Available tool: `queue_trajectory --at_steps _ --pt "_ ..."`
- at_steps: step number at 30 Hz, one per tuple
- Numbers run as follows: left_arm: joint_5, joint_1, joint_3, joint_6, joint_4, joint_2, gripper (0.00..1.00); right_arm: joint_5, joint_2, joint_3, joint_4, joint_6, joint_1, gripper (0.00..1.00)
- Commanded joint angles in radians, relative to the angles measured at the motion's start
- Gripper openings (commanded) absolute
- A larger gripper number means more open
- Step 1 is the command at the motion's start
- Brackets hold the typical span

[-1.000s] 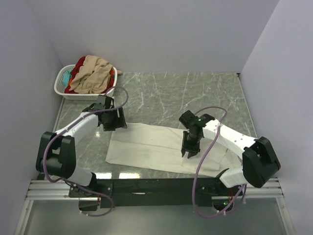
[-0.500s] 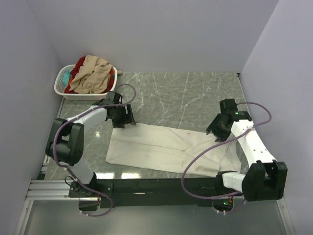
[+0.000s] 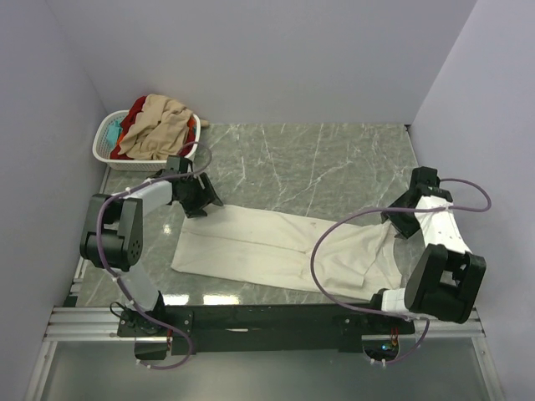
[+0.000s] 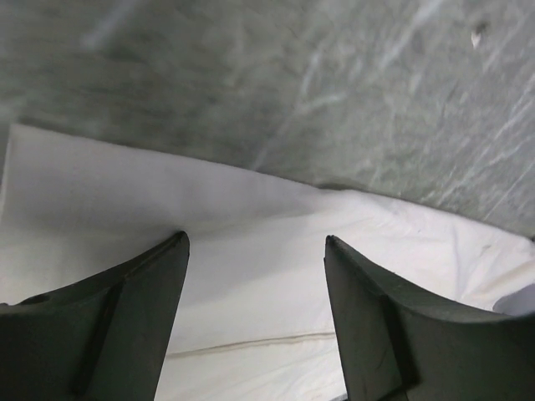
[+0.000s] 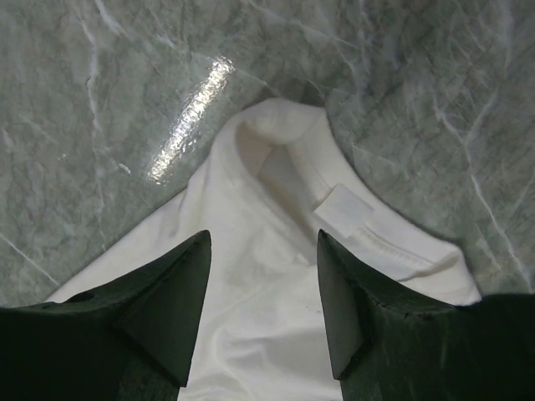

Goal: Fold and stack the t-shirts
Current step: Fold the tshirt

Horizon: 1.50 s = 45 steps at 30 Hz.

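A large cream-white t-shirt [image 3: 284, 251] lies folded in a long strip across the near part of the marble table. My left gripper [image 3: 206, 200] is open above its far left corner, with cloth [image 4: 251, 276] below and between the fingers. My right gripper [image 3: 399, 224] is open above the shirt's right end, where the collar and its label [image 5: 343, 209] show. Tan-beige [image 3: 159, 125], red [image 3: 134, 113] and teal [image 3: 111, 131] shirts are heaped in the basket.
A white slotted laundry basket [image 3: 113, 156] stands at the far left corner of the table. Grey walls close in the left, back and right. The arms' bases and a metal rail [image 3: 267, 317] run along the near edge.
My right arm swung from the shirt's middle out to its right end. My left gripper shifted slightly toward the back wall at the far left corner. The shirt now lies further left.
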Motion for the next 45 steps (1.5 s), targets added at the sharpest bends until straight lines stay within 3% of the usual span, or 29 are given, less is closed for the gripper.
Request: queue_trajectory --at_steps 1,9,26,32,35,45 --pt "-0.163 0.04 -0.01 0.03 -0.017 0.054 0.74 -0.011 0.044 0.048 0.052 -0.025 -0.008 0.6" --pt "-0.227 0.057 0.048 0.041 -0.051 0.074 0.75 -0.08 0.07 0.025 0.107 -0.052 -0.008 0.59" --pt "-0.207 0.074 0.061 0.044 -0.057 0.09 0.75 -0.194 0.202 -0.013 0.256 -0.1 0.007 0.47" --pt "-0.213 0.077 0.056 0.03 -0.058 0.09 0.76 -0.162 0.255 0.019 0.251 -0.092 0.018 0.24" --pt "-0.224 0.088 0.049 0.021 -0.057 0.083 0.76 -0.12 0.273 0.039 0.236 -0.088 0.018 0.01" --pt "-0.247 0.112 0.039 -0.007 -0.048 0.073 0.76 -0.031 0.31 0.074 0.256 -0.078 0.017 0.0"
